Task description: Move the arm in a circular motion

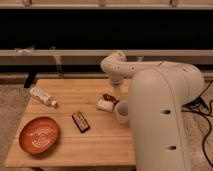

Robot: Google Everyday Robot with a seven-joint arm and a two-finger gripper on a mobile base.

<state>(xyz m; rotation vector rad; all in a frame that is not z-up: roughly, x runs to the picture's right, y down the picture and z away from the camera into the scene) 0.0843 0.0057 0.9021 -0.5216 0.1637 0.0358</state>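
The arm (pixel 160 100) is held with its hand (pixel 113 92) low over the table (pixel 65 85), a cup (pixel 121 111) just beside it, and the hand is open, but how much circle is left cannot be told.

The arm (pixel 160 115) rises thick at right, then elbows left. Its pincer (pixel 116 83) points down at the tip.

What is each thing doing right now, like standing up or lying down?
arm: bent, reaching over the table.
pincer: at the arm's tip, hanging above the table's far side.
bowl: upright, empty.
cup: upright.
tube: lying on its side.
dark box: lying flat.
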